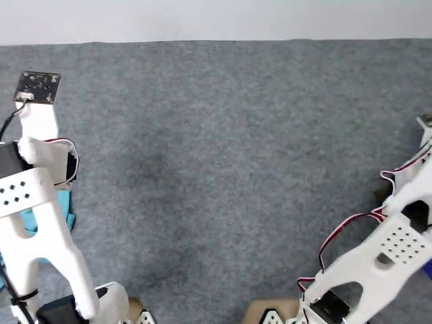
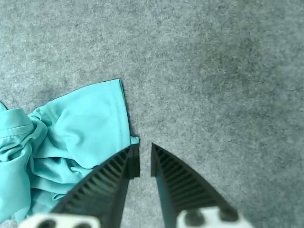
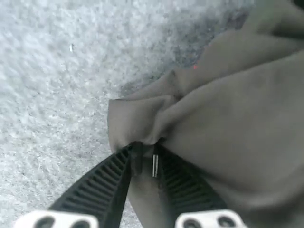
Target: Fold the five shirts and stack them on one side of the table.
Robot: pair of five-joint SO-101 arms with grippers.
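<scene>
A crumpled teal shirt [image 2: 61, 142] lies on the grey carpet-like table top [image 2: 213, 71], and a strip of the teal shirt [image 1: 65, 206] peeks out from under the left arm [image 1: 37, 202] at the table's left side. My left gripper [image 2: 145, 156] hangs high above the shirt's hem corner, shut, with nothing between its fingers. A grey-brown shirt [image 3: 228, 118] lies bunched at the table's right side. My right gripper [image 3: 145, 154] is shut on a fold at that shirt's edge. The right arm [image 1: 391, 250] covers most of that shirt from above.
The wide grey table top [image 1: 223, 148] stretches between the two arms. A white wall [image 1: 216, 19] runs along its far edge. A bit of blue cloth [image 1: 428, 270] shows at the right edge beneath the right arm.
</scene>
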